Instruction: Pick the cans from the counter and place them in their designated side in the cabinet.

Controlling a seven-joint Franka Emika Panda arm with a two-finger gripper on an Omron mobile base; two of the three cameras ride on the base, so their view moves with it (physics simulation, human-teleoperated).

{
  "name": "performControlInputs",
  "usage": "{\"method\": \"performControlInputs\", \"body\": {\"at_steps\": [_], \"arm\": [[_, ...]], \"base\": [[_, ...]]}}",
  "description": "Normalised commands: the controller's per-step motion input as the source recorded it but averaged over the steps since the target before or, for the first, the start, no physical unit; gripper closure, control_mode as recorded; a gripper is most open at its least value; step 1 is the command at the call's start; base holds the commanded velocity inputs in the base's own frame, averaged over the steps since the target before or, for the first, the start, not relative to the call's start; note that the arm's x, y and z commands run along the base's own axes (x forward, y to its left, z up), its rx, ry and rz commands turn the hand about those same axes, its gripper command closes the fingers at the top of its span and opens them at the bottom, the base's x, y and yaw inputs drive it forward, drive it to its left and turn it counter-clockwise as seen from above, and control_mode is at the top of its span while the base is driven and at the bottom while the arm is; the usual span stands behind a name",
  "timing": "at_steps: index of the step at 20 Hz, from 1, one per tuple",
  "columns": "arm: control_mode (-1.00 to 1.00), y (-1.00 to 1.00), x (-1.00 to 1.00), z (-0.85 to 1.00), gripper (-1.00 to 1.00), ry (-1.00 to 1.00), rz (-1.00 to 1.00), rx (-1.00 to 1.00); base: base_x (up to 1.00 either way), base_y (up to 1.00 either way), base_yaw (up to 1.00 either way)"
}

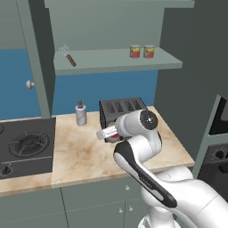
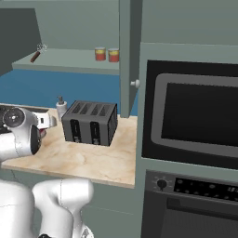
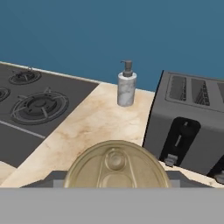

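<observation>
Gripper [image 3: 116,186] is clamping a can [image 3: 116,166] between its fingers, lid facing out. Two cans [image 1: 141,51] are already sitting in the cabinet [image 1: 118,60]; I'd keep it level lifting beside them.

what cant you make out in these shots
- Can in the hand view: the bottom edge cuts it off, leaving just the gold lid; its side and the grip on it are hidden.
- Two cans on the cabinet shelf: too small for labels.
- Toaster: cut off by the hand view's right edge; the arm hides its front in the left base view.
</observation>
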Motion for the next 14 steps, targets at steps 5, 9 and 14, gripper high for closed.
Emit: {"method": "performControlInputs", "body": {"at_steps": [5,9,14], "arm": [[-1.0,-0.16,-0.36,0.38,1.0,0.0,0.0,0.0],[-1.0,-0.18,-0.39,0.38,1.0,0.0,0.0,0.0],[-1.0,-0.18,-0.4,0.37,1.0,0.0,0.0,0.0]], "base": [[0.0,0.0,0.0],[0.0,0.0,0.0],[0.0,0.0,0.0]]}}
